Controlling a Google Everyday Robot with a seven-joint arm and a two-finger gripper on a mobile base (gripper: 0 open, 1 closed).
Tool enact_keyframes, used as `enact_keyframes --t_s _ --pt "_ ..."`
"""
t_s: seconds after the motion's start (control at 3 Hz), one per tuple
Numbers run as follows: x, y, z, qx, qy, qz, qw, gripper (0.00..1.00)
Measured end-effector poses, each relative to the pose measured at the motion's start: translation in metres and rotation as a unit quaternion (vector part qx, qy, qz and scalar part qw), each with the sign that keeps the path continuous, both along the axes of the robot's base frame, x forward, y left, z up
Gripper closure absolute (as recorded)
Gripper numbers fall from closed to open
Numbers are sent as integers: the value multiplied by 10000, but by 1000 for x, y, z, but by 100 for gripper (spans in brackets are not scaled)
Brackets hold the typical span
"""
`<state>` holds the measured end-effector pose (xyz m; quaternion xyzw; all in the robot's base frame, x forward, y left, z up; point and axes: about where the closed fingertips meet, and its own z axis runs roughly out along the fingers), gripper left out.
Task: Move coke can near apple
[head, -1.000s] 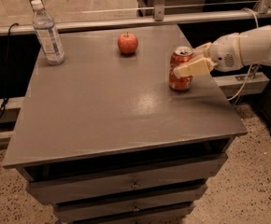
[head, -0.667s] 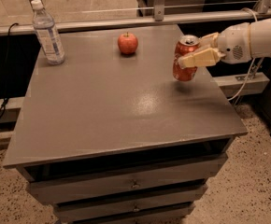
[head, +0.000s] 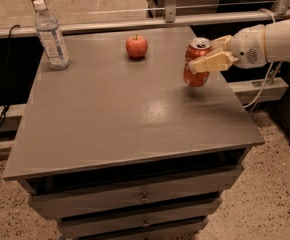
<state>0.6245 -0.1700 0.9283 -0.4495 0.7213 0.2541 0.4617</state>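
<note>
The red coke can point(head: 196, 63) with a silver top is held in the air above the right side of the grey table point(head: 110, 114). My gripper point(head: 209, 54) comes in from the right and is shut on the can, one cream finger across its front and the other behind it. The red-orange apple point(head: 136, 46) with a short stem sits on the table at the back middle, well to the left of the can and apart from it.
A clear plastic water bottle point(head: 51, 34) with a white cap stands at the table's back left corner. A metal rail point(head: 135, 21) runs behind the table. Drawers point(head: 144, 198) sit below the top. A white cable point(head: 262, 86) hangs under my arm at the right.
My gripper has lifted the coke can off the table and carried it straight up. The apple and the bottle have not moved.
</note>
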Motion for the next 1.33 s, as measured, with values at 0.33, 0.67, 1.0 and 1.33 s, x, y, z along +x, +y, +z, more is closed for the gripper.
enact_keyframes --t_s 0.33,0.67,1.0,1.33 --pt "22 26 5 31 -221 87 9997 100" --pt "71 64 7 115 -583 138 9981 100" --pt "119 91 0 98 -787 54 9968 100" --pt "148 97 -11 24 -848 -141 9963 100"
